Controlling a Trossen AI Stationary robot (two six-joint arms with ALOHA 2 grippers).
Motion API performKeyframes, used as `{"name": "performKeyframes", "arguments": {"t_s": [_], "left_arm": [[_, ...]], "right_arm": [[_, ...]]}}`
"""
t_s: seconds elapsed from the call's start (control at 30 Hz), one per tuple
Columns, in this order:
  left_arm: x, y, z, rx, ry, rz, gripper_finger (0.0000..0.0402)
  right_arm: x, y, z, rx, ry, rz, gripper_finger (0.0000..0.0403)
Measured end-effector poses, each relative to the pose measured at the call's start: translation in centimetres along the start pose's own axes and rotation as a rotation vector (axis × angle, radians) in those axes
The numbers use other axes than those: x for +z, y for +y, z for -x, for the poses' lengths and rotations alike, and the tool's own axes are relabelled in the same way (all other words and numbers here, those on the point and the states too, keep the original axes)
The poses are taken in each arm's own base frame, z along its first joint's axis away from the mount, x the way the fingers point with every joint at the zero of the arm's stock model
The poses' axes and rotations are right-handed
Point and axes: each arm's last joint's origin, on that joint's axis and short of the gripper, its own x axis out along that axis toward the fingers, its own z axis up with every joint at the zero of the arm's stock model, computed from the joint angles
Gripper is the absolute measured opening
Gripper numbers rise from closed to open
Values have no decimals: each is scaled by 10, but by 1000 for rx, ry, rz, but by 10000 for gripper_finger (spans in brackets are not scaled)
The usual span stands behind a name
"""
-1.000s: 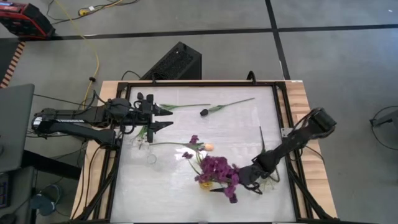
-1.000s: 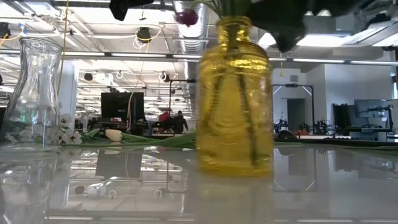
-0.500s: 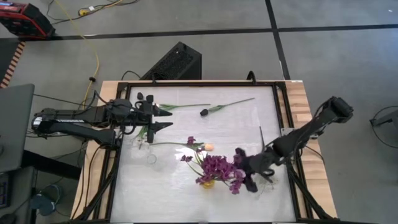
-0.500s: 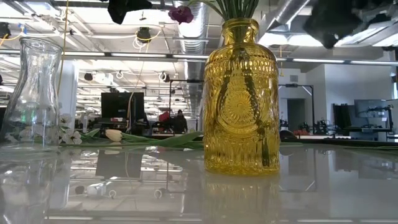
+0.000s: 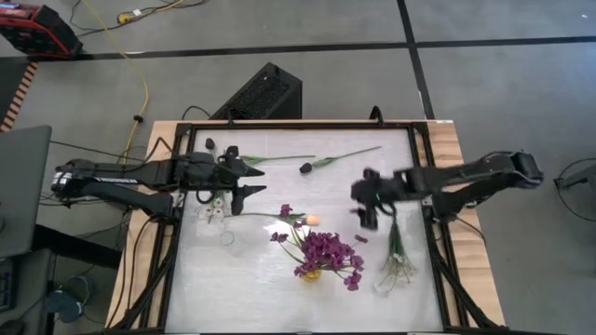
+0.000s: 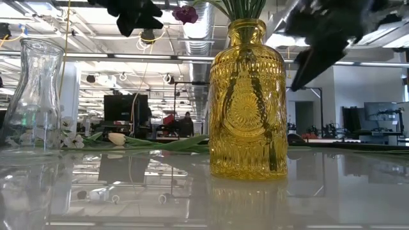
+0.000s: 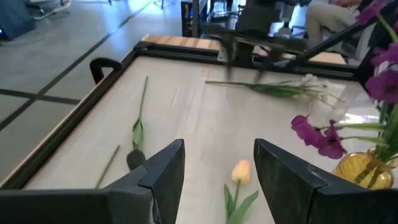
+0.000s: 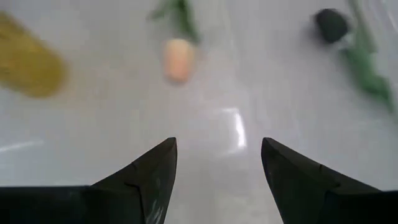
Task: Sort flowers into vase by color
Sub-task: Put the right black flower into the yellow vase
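Observation:
A yellow glass vase (image 5: 311,273) holding purple flowers (image 5: 326,249) stands near the table's front centre. A clear vase (image 5: 226,237) stands to its left. A cream-peach tulip (image 5: 312,220), a dark tulip bud (image 5: 305,168) on a green stem and white sprays (image 5: 396,262) lie flat on the table. My left gripper (image 5: 259,177) hovers open at the far left, the peach tulip (image 7: 241,169) ahead of it. My right gripper (image 5: 361,200) hangs open above the table's middle right, over bare table, the peach tulip (image 8: 178,59) and dark bud (image 8: 331,25) ahead of it.
More white blossoms (image 5: 212,212) lie beside the left arm, and a loose green stem (image 5: 279,158) lies at the far left. A black frame (image 5: 424,149) rims the table. Between the dark bud and the purple flowers lies the peach tulip.
My right gripper has pulled away from the yellow vase and purple flowers at the near right, swinging toward the table's far side and middle, open throughout. The white sprays stay on the table. My left gripper has eased slightly down and toward the right.

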Motion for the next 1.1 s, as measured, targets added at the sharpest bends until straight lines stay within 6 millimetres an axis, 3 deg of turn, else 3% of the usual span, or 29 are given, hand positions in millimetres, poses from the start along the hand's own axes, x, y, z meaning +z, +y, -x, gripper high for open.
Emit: {"name": "performKeyframes", "arguments": {"t_s": [0.3, 0.53, 0.87, 1.1], "left_arm": [[-9, 0, -3, 3, 92, 40, 181], [-12, 0, -3, 9, 115, 67, 181], [-11, 1, -3, 39, 111, 7, 181], [-11, 1, -3, 37, 111, 3, 181]], "right_arm": [[-2, -124, -28, -121, 19, 108, 260], [-19, -189, -60, -139, 102, 125, 260], [-2, -226, -105, -20, 199, 149, 260], [-6, -231, -128, 60, 297, 150, 234]]}}
